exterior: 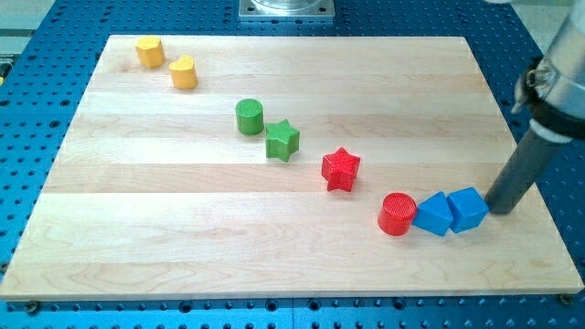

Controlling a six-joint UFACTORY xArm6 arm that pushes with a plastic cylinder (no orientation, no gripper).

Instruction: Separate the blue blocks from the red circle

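The red circle (398, 214) lies on the wooden board at the view's lower right. A blue triangle-like block (433, 215) touches its right side, and a blue cube (468, 207) touches that block's right side, so the three form a row. My tip (499, 209) stands just to the right of the blue cube, touching or almost touching it. The dark rod rises up and to the right from there.
A red star (341, 168) lies up and left of the red circle. A green star (282, 140) and green cylinder (249, 117) sit near the middle. Two yellow blocks (150, 51) (184, 72) are at the top left. The board's right edge (539, 196) is near my tip.
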